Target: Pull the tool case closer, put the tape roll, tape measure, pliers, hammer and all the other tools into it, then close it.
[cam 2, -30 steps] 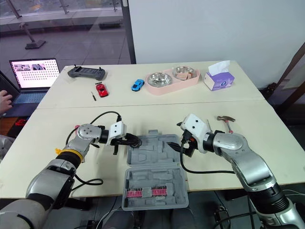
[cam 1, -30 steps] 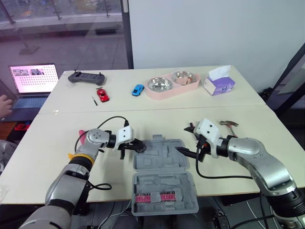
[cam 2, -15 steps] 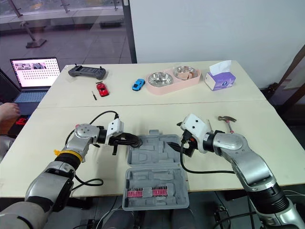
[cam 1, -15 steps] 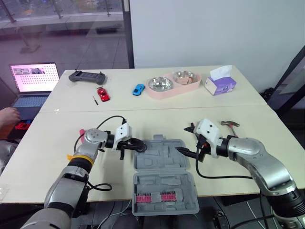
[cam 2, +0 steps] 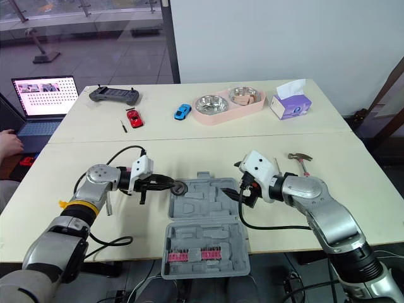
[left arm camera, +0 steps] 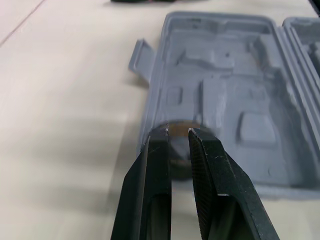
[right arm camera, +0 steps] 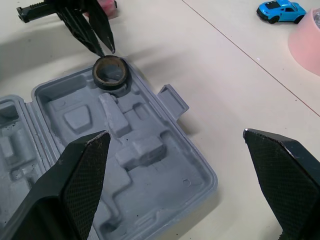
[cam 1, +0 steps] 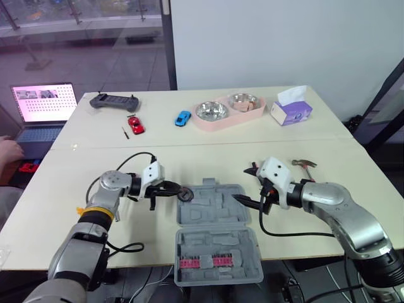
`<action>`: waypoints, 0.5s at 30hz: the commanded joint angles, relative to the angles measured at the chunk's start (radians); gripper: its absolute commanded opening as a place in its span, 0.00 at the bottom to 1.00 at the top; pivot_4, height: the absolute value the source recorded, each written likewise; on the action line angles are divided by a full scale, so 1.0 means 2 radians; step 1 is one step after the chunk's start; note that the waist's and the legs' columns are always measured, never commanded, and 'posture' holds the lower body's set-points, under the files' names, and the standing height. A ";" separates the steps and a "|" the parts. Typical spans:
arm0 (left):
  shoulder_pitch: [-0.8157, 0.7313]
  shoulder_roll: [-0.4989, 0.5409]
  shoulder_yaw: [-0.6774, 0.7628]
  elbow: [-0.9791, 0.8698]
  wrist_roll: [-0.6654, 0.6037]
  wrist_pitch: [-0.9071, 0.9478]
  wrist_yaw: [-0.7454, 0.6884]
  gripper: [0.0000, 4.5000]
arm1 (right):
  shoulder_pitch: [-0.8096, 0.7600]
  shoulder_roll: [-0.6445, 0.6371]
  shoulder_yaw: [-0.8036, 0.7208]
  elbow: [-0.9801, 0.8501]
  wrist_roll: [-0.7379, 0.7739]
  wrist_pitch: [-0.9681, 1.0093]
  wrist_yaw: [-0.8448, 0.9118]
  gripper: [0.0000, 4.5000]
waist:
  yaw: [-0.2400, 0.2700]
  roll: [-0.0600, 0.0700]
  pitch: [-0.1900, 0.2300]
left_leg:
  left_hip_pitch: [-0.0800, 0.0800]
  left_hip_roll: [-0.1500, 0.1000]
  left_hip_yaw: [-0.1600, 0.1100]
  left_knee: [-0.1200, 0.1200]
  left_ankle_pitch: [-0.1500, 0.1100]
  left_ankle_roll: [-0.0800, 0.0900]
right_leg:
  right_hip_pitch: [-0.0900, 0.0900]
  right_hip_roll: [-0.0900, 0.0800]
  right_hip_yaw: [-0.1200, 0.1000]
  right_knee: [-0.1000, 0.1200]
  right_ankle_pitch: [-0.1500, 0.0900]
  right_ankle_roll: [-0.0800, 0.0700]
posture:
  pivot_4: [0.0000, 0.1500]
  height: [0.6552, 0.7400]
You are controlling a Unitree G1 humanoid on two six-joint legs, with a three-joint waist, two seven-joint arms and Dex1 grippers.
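Where it lies open, the tool case is moulded grey.

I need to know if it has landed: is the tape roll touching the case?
Touching. The right wrist view shows the tape roll sitting in a corner of the open case, resting on its moulded tray.

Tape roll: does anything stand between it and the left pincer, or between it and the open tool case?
Nothing visible does. The left pincer points straight at the tape roll, close to it. The roll already lies in a corner of the open tool case, inside its rim; whether it sits in a recess, I cannot tell.
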 commanded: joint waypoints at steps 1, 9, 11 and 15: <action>0.004 0.000 0.005 -0.003 -0.003 -0.008 0.001 0.15 | -0.002 0.001 -0.011 -0.019 0.000 -0.003 -0.001 1.00 | 0.001 0.000 0.000 | 0.000 0.000 0.000 0.000 0.000 0.000 | 0.000 0.000 0.000 0.000 0.000 0.000 | 1.00 1.00; 0.015 -0.014 -0.014 0.008 0.023 -0.018 0.020 0.15 | -0.003 0.001 -0.011 -0.019 0.000 -0.003 0.000 1.00 | 0.001 0.000 0.000 | 0.000 0.000 0.000 0.000 0.000 0.000 | 0.000 0.000 0.000 0.000 0.000 0.000 | 1.00 1.00; 0.016 -0.016 -0.015 0.010 0.026 -0.018 0.021 0.15 | -0.003 0.000 -0.011 -0.020 0.001 -0.002 0.000 1.00 | 0.000 0.000 0.000 | 0.000 0.000 0.000 -0.001 0.000 0.000 | 0.000 0.000 0.000 0.000 0.000 0.000 | 1.00 1.00; 0.013 -0.012 -0.019 0.019 0.033 -0.018 0.023 0.15 | -0.002 -0.001 -0.012 -0.022 0.001 -0.001 0.000 1.00 | 0.000 0.000 0.000 | 0.000 0.000 0.000 -0.001 0.000 0.000 | 0.000 0.000 0.000 0.000 0.000 0.000 | 1.00 1.00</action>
